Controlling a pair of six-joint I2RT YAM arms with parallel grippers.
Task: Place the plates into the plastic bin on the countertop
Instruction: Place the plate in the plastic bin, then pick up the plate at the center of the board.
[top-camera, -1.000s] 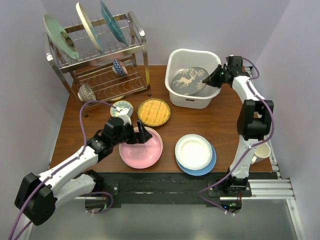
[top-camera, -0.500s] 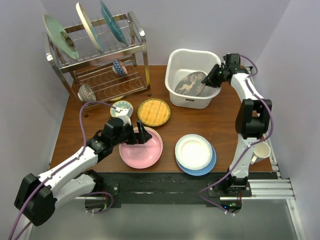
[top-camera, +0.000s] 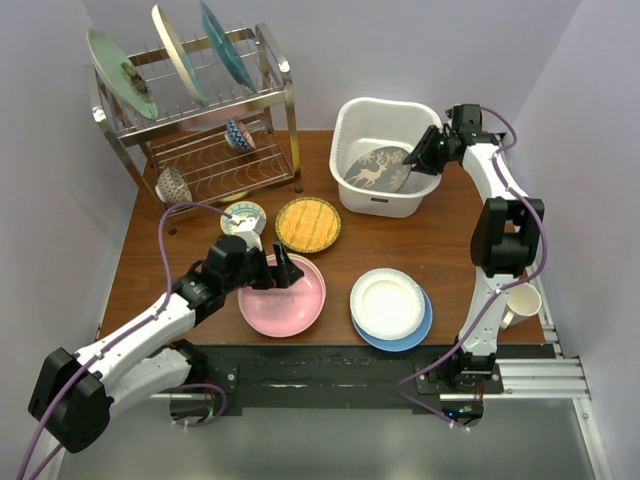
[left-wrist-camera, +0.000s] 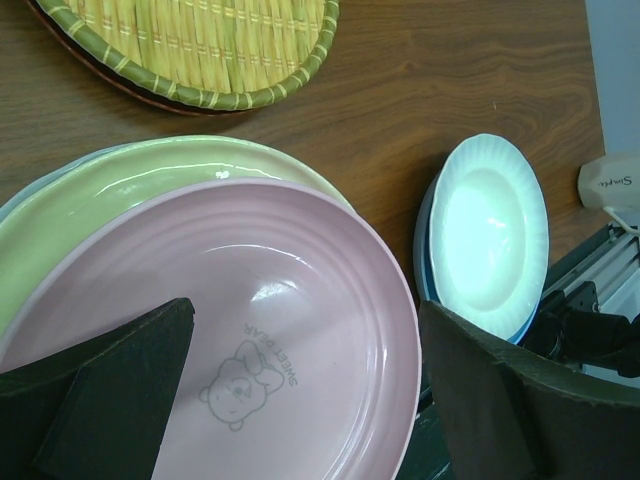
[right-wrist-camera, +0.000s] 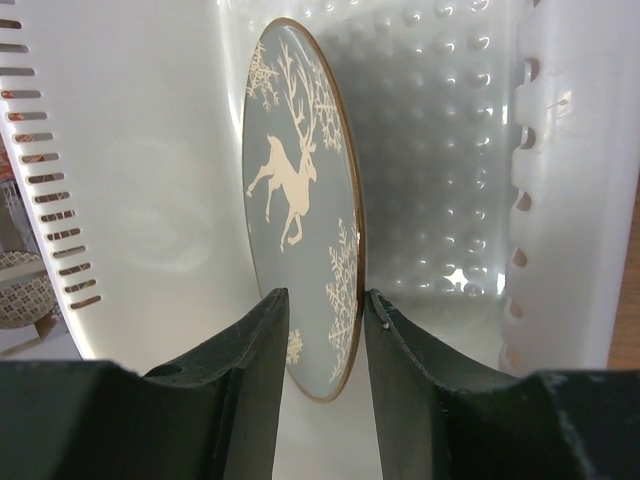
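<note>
The grey reindeer plate leans tilted inside the white plastic bin. My right gripper reaches over the bin's right rim. Its jaws stand parted on either side of the plate's near rim, with a gap on the left side. My left gripper hangs wide open just above the pink plate, which lies on a lime green plate. A yellow woven plate lies behind them. A white plate sits on a blue plate.
A steel wire rack at the back left holds three upright plates and small bowls. A small patterned bowl sits by the left arm. A cream cup stands at the table's right edge beside the right arm.
The right jaws have parted from the grey plate, and the plate has tipped lower into the bin. The left arm has not moved.
</note>
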